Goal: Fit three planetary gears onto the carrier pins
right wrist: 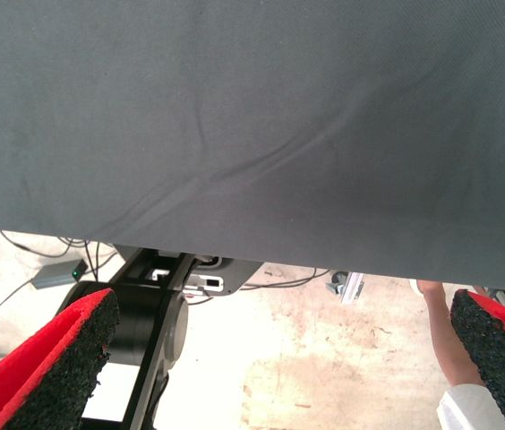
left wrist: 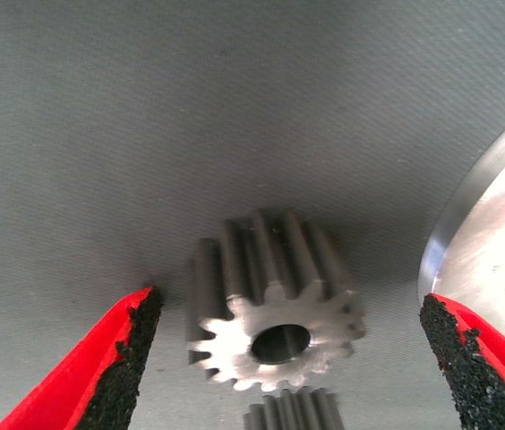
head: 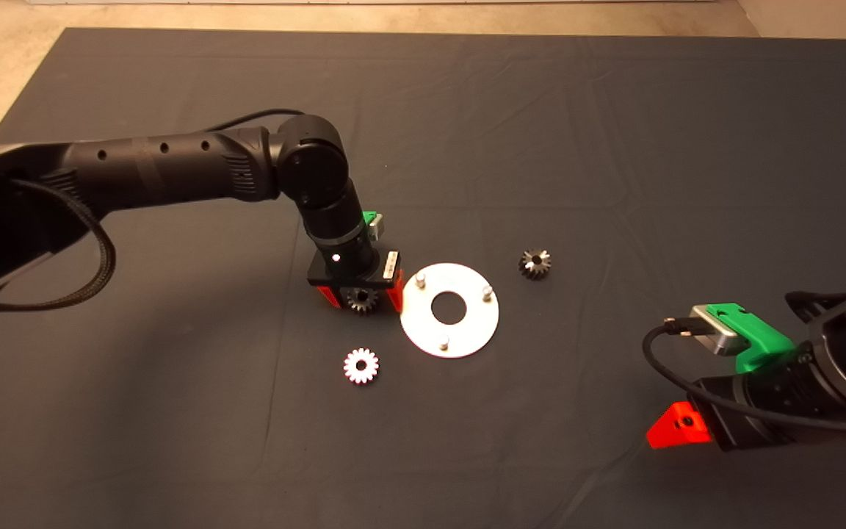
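Observation:
The flat silver disc (head: 467,334) lies at the mat's middle with three carrier pins upright on it (head: 420,278) (head: 487,292) (head: 443,341), all bare. My left gripper (head: 360,297) is low over the mat just left of the disc, open, with its fingers (left wrist: 118,367) on either side of one planetary gear (left wrist: 275,305) and not touching it. The disc's rim (left wrist: 494,242) is close beside one finger. A second gear (head: 361,365) lies in front of the gripper. A third gear (head: 534,264) lies to the right of the disc. My right gripper (head: 676,427) waits at the lower right, open (right wrist: 284,305).
The dark mat (head: 614,147) has creases. A black cable (head: 92,272) loops from the left arm. In the right wrist view the mat's edge gives way to the floor, with cables, a black stand (right wrist: 149,331) and part of a person (right wrist: 440,336).

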